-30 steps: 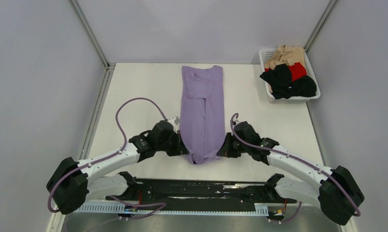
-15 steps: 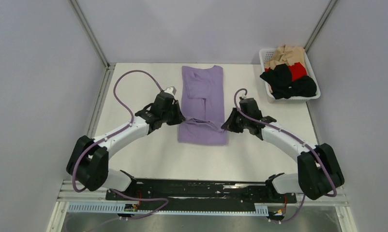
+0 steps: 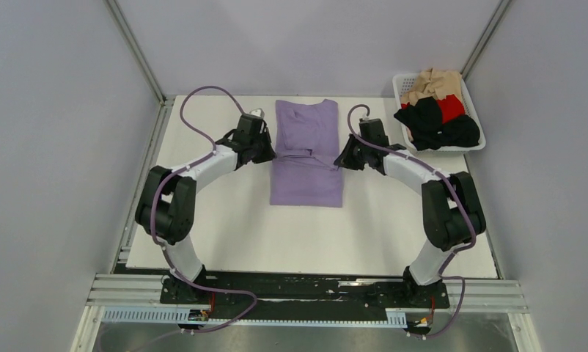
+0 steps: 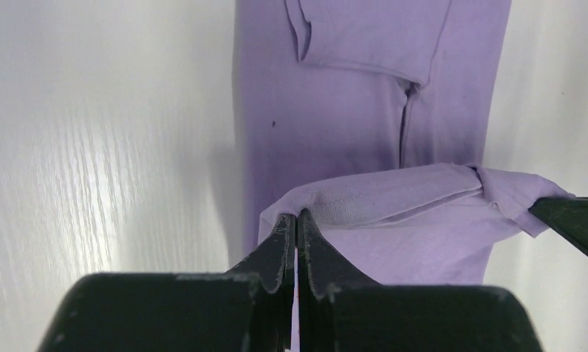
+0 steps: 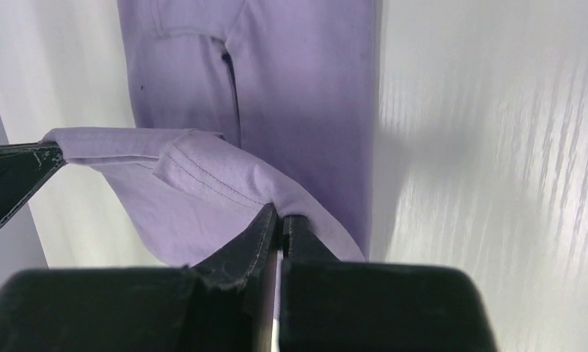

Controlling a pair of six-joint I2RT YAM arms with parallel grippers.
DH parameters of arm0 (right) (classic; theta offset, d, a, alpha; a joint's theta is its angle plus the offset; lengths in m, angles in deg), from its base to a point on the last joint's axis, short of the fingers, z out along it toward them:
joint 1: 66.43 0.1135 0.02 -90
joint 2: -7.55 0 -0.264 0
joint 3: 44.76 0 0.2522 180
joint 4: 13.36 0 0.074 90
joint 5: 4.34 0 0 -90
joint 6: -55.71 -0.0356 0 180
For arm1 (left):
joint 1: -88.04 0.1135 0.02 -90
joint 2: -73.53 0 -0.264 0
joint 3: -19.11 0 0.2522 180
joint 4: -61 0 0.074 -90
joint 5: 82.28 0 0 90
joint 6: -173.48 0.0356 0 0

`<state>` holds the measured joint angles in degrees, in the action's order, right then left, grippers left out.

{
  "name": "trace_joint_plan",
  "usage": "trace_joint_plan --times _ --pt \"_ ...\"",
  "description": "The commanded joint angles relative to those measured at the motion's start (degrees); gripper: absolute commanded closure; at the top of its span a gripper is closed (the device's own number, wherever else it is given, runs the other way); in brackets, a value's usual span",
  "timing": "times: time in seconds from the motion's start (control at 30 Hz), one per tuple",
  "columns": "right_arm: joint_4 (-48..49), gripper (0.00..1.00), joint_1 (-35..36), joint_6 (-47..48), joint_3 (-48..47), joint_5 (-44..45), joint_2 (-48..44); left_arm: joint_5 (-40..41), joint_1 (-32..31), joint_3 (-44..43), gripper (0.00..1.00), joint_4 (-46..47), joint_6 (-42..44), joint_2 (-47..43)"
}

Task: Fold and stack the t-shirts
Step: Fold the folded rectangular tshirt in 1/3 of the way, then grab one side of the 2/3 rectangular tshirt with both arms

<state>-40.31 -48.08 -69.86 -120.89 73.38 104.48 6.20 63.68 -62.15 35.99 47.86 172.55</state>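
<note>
T-shirt [image 3: 306, 176], left hand [image 4: 296, 215], right hand [image 5: 280, 217], wrist-view pinches

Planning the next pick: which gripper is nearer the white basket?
Right. The right gripper pinches the lavender shirt at the edge facing the basket; the left gripper holds the opposite edge, farther away.

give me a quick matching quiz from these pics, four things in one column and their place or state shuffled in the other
1 lavender t-shirt
2 left tool
3 right tool
4 white basket

a shut on the t-shirt's right edge
b at the table's far right corner
c mid-table, hem lifted over its middle
d shut on the t-shirt's left edge

Pairs: 1-c, 2-d, 3-a, 4-b
</note>
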Motion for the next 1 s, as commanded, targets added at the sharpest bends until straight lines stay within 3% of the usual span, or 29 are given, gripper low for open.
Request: trace_joint_plan --times 0.0,0.1,0.17,0.27,0.37,0.43,0.53,0.67,0.83,0.97 --pt "2.36 0.96 -1.56 2.70 -5.67 -1.29 5.11 -3.83 2.40 -6.10 1.00 0.82 2.87 6.05" --pt "3.06 0.90 -2.22 2.61 -7.96 -1.61 8.12 -4.40 2.97 -8.90 1.00 -0.57 3.13 9.39" --pt "3.59 0.86 -2.77 2.74 -9.82 -1.83 10.06 -4.76 3.47 -10.19 0.93 -0.51 2.85 11.55" --pt "4.01 0.80 -4.12 3.03 -13.97 -2.59 13.43 -4.59 4.47 -13.85 0.54 -0.19 2.80 14.10" --pt "4.17 0.57 -5.81 2.48 -18.37 -5.77 14.71 -4.69 6.02 -18.61 0.06 -0.09 2.50 14.09" --pt "4.30 0.42 -6.38 1.90 -19.24 -6.38 13.64 -4.93 6.89 -21.24 0.01 -0.87 2.48 12.97" --pt "4.31 0.27 -6.47 2.04 -16.21 -5.49 9.86 -4.33 7.29 -22.31 0.00 -2.84 3.09 8.92" --pt "5.74 0.01 -5.39 3.45 -6.52 -7.25 2.45 -6.76 7.31 -14.46 0.00 -2.58 2.86 1.10" --pt "5.37 0.00 -0.33 4.25 7.05 -1.60 -7.87 -11.09 6.80 3.69 0.00 -1.00 -0.88 -9.44" --pt "5.33 0.00 0.87 0.70 16.59 -4.25 -14.17 -11.38 3.59 15.66 0.00 0.44 -3.34 -14.91"
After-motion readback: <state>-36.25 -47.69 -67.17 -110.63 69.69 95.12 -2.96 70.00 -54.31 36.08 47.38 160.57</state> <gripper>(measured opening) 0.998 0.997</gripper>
